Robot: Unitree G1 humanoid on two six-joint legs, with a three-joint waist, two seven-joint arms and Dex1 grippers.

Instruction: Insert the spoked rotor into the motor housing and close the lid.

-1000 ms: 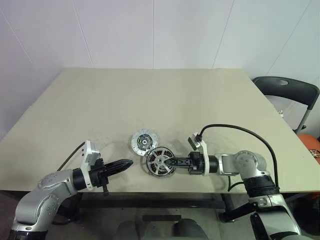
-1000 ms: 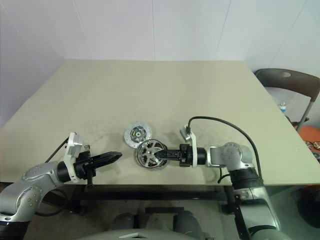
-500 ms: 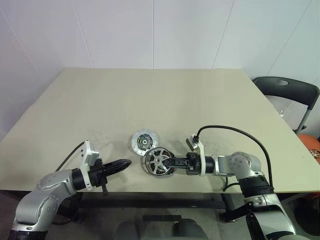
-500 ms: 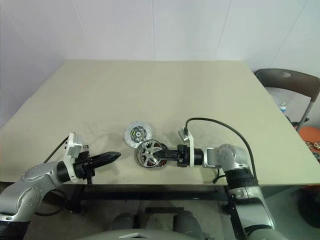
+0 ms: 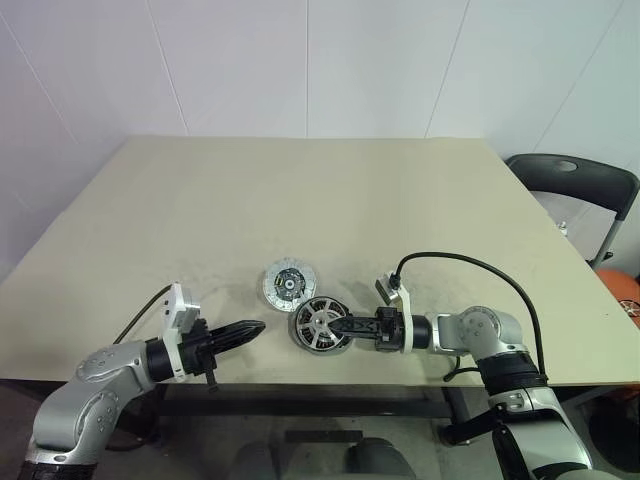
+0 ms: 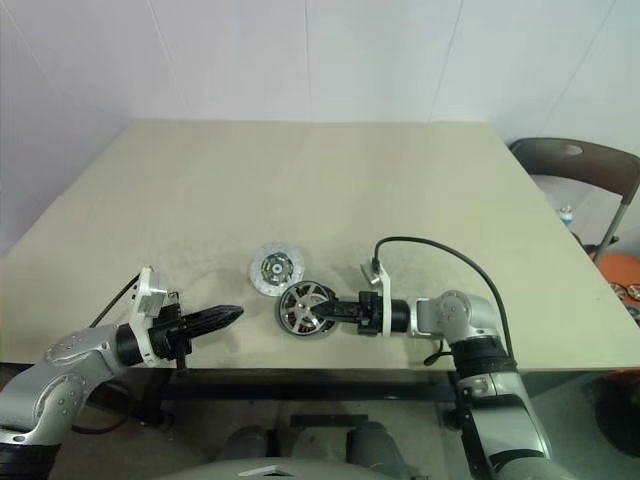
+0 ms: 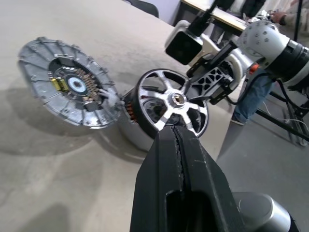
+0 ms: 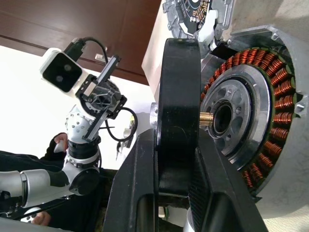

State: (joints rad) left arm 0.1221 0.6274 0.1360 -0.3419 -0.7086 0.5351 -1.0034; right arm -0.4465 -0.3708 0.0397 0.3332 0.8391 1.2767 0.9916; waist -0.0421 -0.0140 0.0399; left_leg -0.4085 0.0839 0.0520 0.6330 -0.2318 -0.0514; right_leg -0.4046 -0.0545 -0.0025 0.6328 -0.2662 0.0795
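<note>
Right gripper (image 5: 338,326) clamps my spoked rotor (image 5: 320,325) over motor housing (image 5: 285,284); left gripper (image 5: 255,327) clenched empty; no readable writing anywhere

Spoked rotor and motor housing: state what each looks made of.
Spoked rotor: looks like polished metal, with bright reflective spokes and rim; the coils behind it look like copper wire, orange and glossy. Motor housing: probably cast metal, matte grey; its ring of coils suggests copper wire.

Spoked rotor (image 5: 321,325) face up over motor housing, ribbed lid flat – just beside
</note>
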